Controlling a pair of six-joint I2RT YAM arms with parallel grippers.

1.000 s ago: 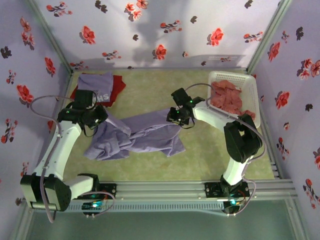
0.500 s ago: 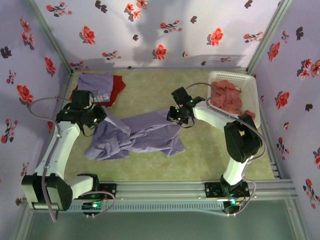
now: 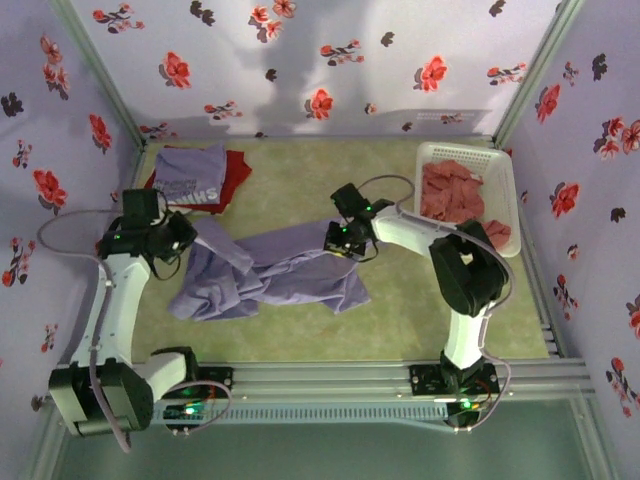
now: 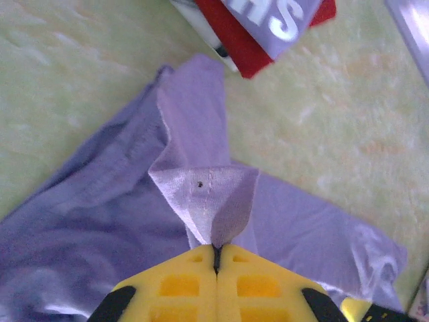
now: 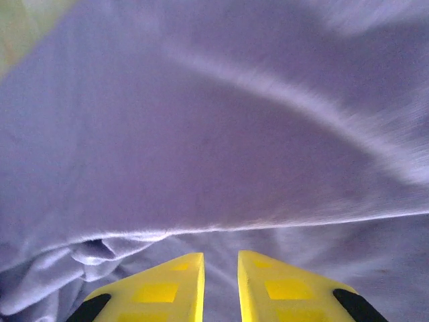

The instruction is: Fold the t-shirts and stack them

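The lavender t-shirt (image 3: 270, 278) lies rumpled on the green table (image 3: 300, 180), spreading from the middle toward eight o'clock, with creases and folded-over flaps all through it. The left gripper (image 3: 188, 238) sits at the shirt's ten o'clock corner. From the left wrist, the left gripper (image 4: 216, 249) is clenched on the cloth, its yellow fingers (image 4: 181, 285) pressed together, and a small peak of the lavender t-shirt (image 4: 201, 188) rises out of the seam between them. The right gripper (image 3: 338, 243) is low over the shirt's two o'clock edge. In the right wrist view, a narrow slot separates that gripper's (image 5: 221, 258) fingers just above the purple fabric (image 5: 214, 134), and I cannot tell whether any cloth is caught between them. At the table's ten o'clock corner the lettered purple t-shirt (image 3: 192, 175) lies on top of a red t-shirt (image 3: 236, 170). Over at two o'clock, the white basket (image 3: 466, 148) holds salmon-red t-shirts (image 3: 455, 192).
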